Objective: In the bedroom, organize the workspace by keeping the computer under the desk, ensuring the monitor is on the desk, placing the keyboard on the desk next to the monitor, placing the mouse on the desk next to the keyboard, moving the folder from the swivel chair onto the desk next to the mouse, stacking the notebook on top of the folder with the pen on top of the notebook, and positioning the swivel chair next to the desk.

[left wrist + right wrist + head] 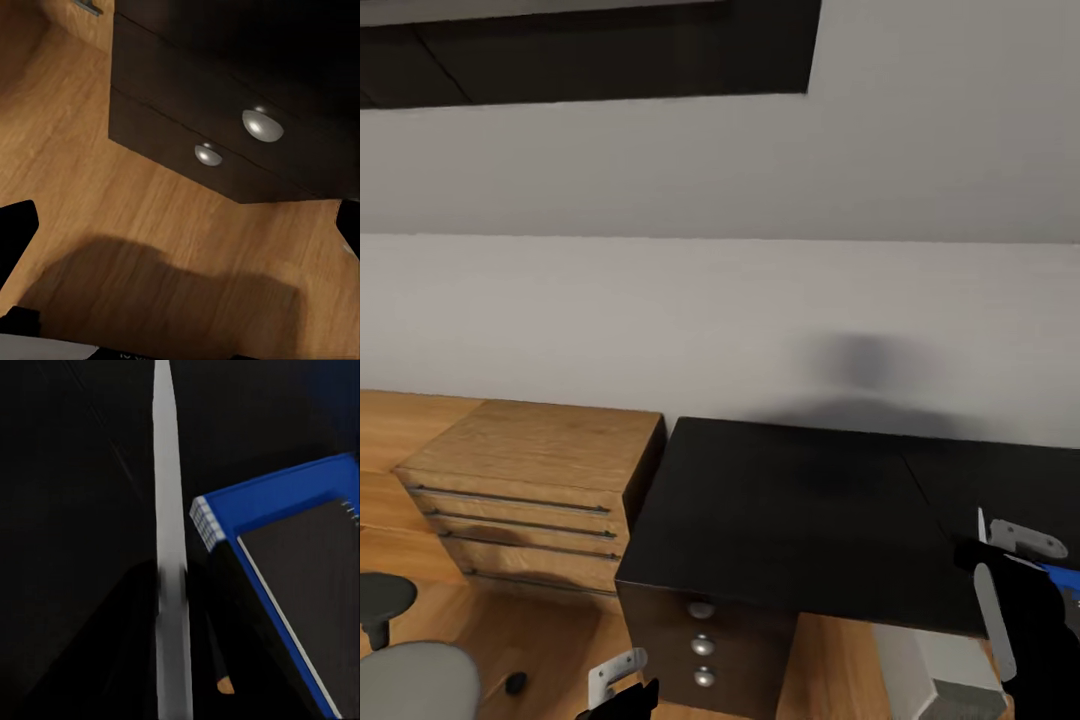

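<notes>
The desk (780, 510) has a glossy black top. On its right end lies the blue folder (1061, 573) (270, 495), with the dark spiral notebook (307, 577) stacked on it. My right gripper (988, 552) hovers over the desk just beside the folder, shut on the pen (169, 510), a thin pale-grey stick whose tip (980, 522) pokes up past the fingers. My left gripper (622, 685) hangs low in front of the desk's drawers, open, its black fingers (15, 225) wide apart with only wood floor between them. The swivel chair (415, 680) shows its grey seat and a black armrest at the lower left.
A low oak drawer unit (530, 480) stands against the desk's left side. Dark desk drawers with silver knobs (703, 645) (262, 126) face me. A light-grey box (945, 675), perhaps the computer, sits under the desk at the right. The sloped grey wall carries a dark skylight (590, 50).
</notes>
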{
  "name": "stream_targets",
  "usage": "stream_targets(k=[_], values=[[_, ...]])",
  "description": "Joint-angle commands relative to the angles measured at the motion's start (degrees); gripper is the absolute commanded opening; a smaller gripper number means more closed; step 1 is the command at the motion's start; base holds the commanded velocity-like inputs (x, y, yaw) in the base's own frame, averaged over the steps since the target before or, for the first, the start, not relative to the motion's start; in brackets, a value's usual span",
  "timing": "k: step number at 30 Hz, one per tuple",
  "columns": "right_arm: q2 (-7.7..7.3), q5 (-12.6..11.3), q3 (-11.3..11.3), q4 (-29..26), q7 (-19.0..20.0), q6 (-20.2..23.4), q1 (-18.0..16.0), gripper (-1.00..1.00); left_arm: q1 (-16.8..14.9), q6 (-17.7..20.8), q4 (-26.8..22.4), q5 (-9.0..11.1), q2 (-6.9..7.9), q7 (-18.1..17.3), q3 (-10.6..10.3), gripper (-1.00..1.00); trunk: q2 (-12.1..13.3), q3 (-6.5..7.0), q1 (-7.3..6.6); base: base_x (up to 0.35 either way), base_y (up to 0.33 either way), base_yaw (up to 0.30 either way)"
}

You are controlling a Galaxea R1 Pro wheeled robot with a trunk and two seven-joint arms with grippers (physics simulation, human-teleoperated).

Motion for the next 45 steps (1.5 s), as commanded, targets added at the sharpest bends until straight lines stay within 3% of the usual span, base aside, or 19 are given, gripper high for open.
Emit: stream_targets(k=[1, 2, 4, 9, 20, 24, 35, 45], values=[[-1.09, -2.05, -0.01, 1.13, -0.36, 0.22, -0.49, -1.00, 0.01, 0.15, -0.13, 0.59, 0.01, 0.50, -0.07, 1.00, -0.05, -0.02, 0.01, 0.000, 0.000, -0.269], [-1.63, -2.96, -0.04, 1.63, -0.39, 0.23, -0.65, -1.00, 0.01, 0.15, -0.13, 0.59, 0.03, 0.50, -0.07, 1.00, -0.05, 0.03, 0.01, 0.000, 0.000, -0.269], [-4.15, -7.74, -0.13, 3.90, -0.67, 0.38, -1.20, -1.00, 0.01, 0.15, -0.13, 0.60, 0.02, 0.50, -0.07, 1.00, -0.05, 0.11, 0.01, 0.000, 0.000, -0.269], [-5.83, -10.78, -0.15, 6.17, -1.07, 0.54, -1.58, -1.00, 0.01, 0.15, -0.13, 0.62, 0.01, 0.50, -0.07, 1.00, -0.05, 0.32, 0.01, 0.000, 0.000, -0.269], [-6.02, -11.28, 0.21, 7.08, -1.08, 0.60, -1.87, -1.00, 0.01, 0.15, -0.13, 0.60, 0.01, 0.50, -0.07, 1.00, -0.05, 0.78, 0.01, 0.000, 0.000, -0.269], [-6.00, -11.27, 1.33, 7.37, -1.04, 0.56, -1.88, -1.00, 0.01, 0.15, -0.20, 0.64, 0.01, 0.37, -0.07, 1.00, -0.05, 0.93, 0.01, 0.000, 0.000, -0.255], [-6.00, -11.19, 3.10, 8.79, -1.01, 0.47, -1.93, -1.00, 0.01, 0.23, -2.43, 0.79, 0.00, 0.60, -0.08, 1.00, -0.05, 0.99, 0.01, 0.000, 0.000, -0.051], [-6.01, -11.23, 5.69, 9.03, -0.85, 0.55, -1.94, -1.00, 0.01, 0.24, -2.95, 0.92, -0.05, 0.76, 0.31, 1.00, -4.06, -0.80, 2.21, 0.000, 0.000, 0.000]])
